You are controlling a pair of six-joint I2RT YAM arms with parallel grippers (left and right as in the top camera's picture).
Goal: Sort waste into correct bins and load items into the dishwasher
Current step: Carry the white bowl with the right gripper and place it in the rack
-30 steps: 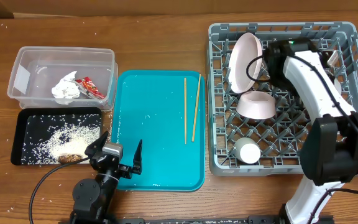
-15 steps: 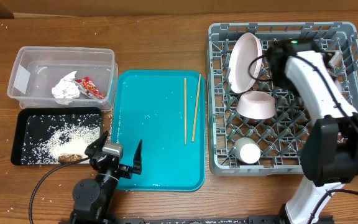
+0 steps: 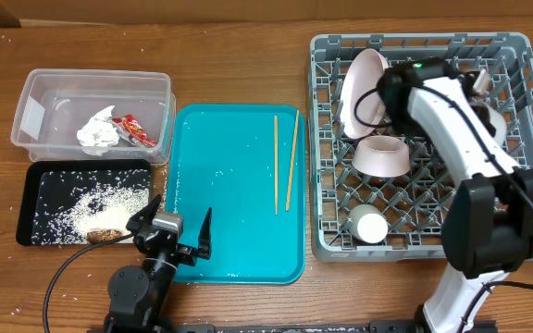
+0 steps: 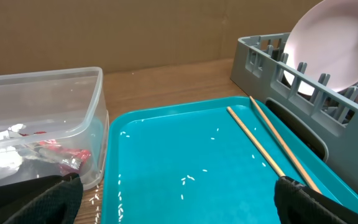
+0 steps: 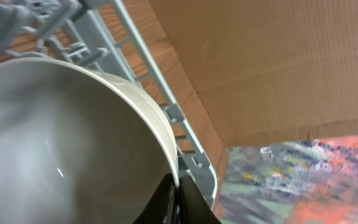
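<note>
- Right wrist view: the white bowl (image 5: 61, 143) runs off the left and bottom edges. Of the right pincer (image 5: 178, 202), only dark tips show, clamped on the bowl's rim beside the dish rack (image 5: 23, 22) wall.
- Overhead: the right arm (image 3: 452, 120) crosses the rack's right half, covering that pincer and most of the bowl.
- Left wrist view: the plate (image 4: 334, 43) in the rack is cut off at the top right. The left pincer's fingers (image 4: 30, 199) are blurred dark corners.
</note>
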